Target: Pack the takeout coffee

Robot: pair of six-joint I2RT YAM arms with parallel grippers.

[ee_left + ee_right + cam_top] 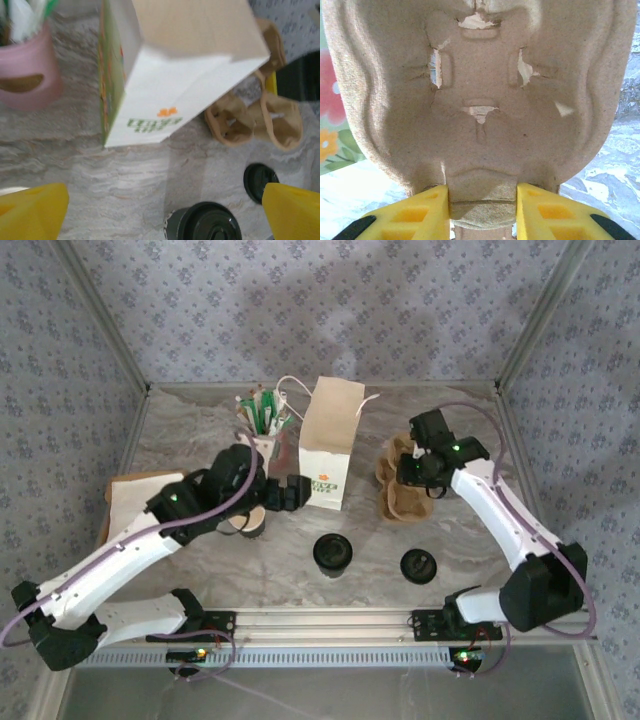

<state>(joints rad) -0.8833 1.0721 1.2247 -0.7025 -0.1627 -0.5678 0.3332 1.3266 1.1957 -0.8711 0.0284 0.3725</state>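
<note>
The takeout coffee (333,555), a dark cup with a black lid, stands on the marble table in front of the white paper bag (326,440). In the left wrist view the takeout coffee (207,226) sits low between my yellow fingertips (35,212), with the bag (165,75) beyond it. My left gripper (288,495) hovers open beside the bag's left front, empty. My right gripper (415,472) is shut on a tab of the brown pulp cup carrier (398,490); that tab (482,200) is pinched between its fingers (415,215).
A loose black lid (419,566) lies right of the coffee. A pink holder with stirrers (262,425) stands left of the bag. An unlidded cup (250,524) sits partly under my left arm. A flat board with paper (140,495) lies at the left edge.
</note>
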